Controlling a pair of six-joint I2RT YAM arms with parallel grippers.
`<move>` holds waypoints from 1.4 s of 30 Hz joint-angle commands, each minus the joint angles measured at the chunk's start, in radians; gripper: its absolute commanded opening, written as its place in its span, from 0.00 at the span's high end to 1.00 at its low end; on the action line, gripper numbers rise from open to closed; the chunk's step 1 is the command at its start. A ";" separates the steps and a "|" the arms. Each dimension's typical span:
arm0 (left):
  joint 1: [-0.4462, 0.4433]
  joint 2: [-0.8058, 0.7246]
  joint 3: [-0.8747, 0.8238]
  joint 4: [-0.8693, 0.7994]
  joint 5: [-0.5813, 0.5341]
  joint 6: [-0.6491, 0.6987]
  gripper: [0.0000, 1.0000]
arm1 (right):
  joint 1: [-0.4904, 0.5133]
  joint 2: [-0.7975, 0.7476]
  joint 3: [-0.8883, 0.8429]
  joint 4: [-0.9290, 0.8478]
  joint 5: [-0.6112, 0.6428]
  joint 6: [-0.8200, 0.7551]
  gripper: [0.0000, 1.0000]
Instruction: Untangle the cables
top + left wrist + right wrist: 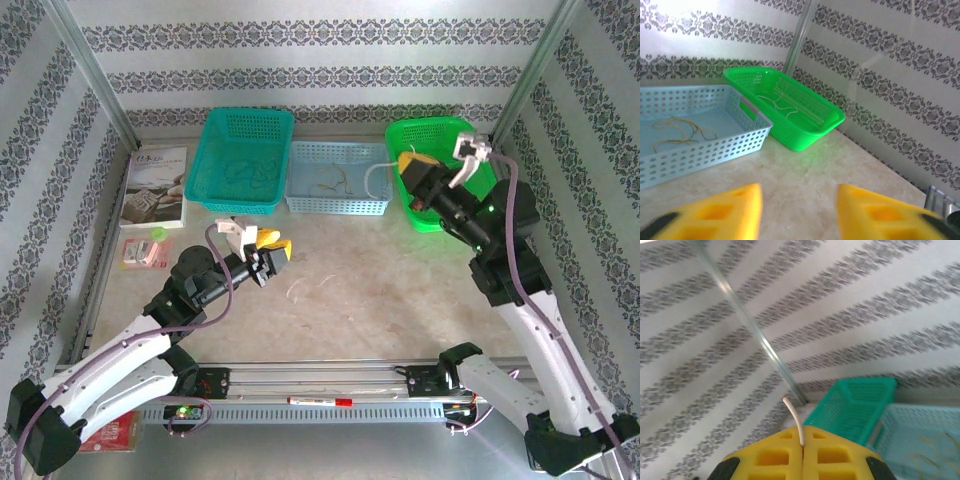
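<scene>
White cable (pixel 796 422) sits clamped in right jaws above green basket (pixel 432 123); left jaws stand apart.

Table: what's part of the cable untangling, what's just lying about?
Job: white cable, teal basket, blue basket, green basket, the cables in them.
Lying about: booklet, pink packet, red pen.

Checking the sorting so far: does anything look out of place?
No: no cable lies loose on the bare table. The shut right gripper holds a white cable.
</scene>
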 commanded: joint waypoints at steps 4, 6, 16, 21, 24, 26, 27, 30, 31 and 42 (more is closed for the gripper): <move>0.011 -0.007 0.058 -0.002 -0.003 -0.031 0.12 | 0.055 0.169 0.262 0.056 -0.008 -0.049 1.00; 0.012 -0.008 0.058 -0.006 -0.014 -0.041 0.00 | 0.057 0.225 0.341 0.048 -0.005 -0.063 1.00; 0.011 -0.008 0.080 -0.047 -0.059 -0.055 0.00 | 0.018 0.498 0.725 0.024 0.030 -0.104 1.00; 0.011 -0.007 0.088 -0.070 -0.082 -0.057 0.00 | -0.019 0.635 0.889 0.019 0.046 -0.110 1.00; 0.012 -0.005 0.089 -0.080 -0.097 -0.056 0.00 | -0.068 0.717 0.996 0.006 0.056 -0.103 1.00; 0.012 -0.002 0.090 -0.084 -0.103 -0.055 0.00 | -0.117 0.776 1.083 -0.022 0.065 -0.101 1.00; 0.012 0.000 0.093 -0.087 -0.104 -0.053 0.00 | -0.139 0.800 1.122 -0.036 0.068 -0.096 1.00; 0.012 0.010 0.104 -0.101 -0.111 -0.040 0.00 | -0.216 0.867 1.241 -0.084 0.082 -0.076 1.00; 0.012 0.013 0.110 -0.106 -0.113 -0.035 0.00 | -0.242 0.884 1.270 -0.095 0.084 -0.068 1.00; 0.013 0.057 0.148 -0.088 -0.100 -0.013 0.00 | -0.328 0.843 1.161 -0.162 0.228 -0.142 1.00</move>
